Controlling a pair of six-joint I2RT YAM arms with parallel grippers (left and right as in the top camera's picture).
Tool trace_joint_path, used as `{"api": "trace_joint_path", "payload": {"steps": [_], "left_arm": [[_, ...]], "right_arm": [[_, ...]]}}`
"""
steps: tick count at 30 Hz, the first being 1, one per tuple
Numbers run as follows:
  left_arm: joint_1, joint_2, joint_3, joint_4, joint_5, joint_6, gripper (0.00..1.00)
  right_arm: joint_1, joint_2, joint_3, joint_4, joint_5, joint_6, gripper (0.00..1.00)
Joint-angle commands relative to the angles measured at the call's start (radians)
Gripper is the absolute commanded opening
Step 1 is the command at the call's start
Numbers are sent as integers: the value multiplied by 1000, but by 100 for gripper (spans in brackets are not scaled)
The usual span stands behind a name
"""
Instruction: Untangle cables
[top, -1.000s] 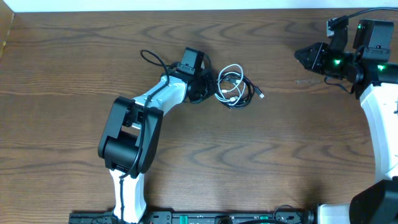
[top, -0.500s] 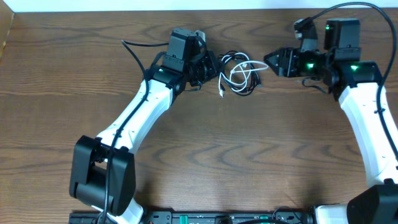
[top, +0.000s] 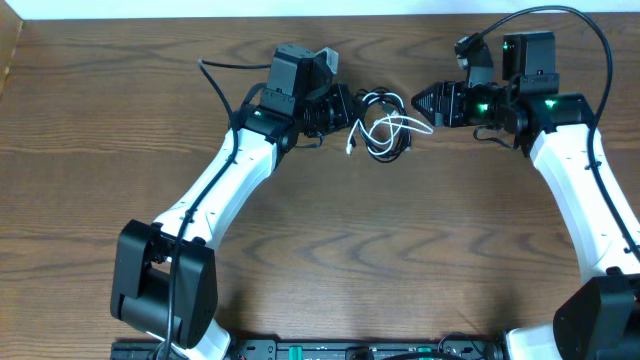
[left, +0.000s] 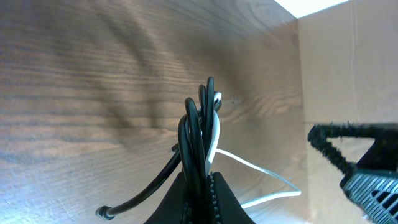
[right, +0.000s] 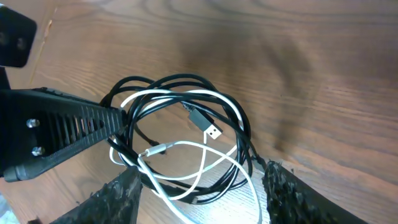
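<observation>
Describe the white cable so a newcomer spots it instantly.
Look at the far middle of the wooden table, between the left arm and right arm. A small coil is there; the white cable is its pale thin strand, looped through the black cable.

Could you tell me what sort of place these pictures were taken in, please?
Probably a robotics lab bench: a wood-grain table, the left gripper and right gripper facing each other, and tangled cables between them.
</observation>
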Motion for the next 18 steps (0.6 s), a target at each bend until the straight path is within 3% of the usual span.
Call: {"api": "trace_joint_path", "payload": {"steps": [1, 4, 10, 18], "left_arm": [[5, -16, -2, 18, 34, 73, 7], [18, -16, -2, 20, 4, 1, 7], [69, -16, -2, -37, -142, -365, 8], [67, -16, -2, -36, -145, -445, 7]], "right_arm": [[8, 1, 5, 0, 6, -22, 60], [8, 1, 5, -16, 85, 76, 59], [30, 1, 5, -66, 113, 159, 59], [121, 33, 1, -80, 131, 218, 57]]}}
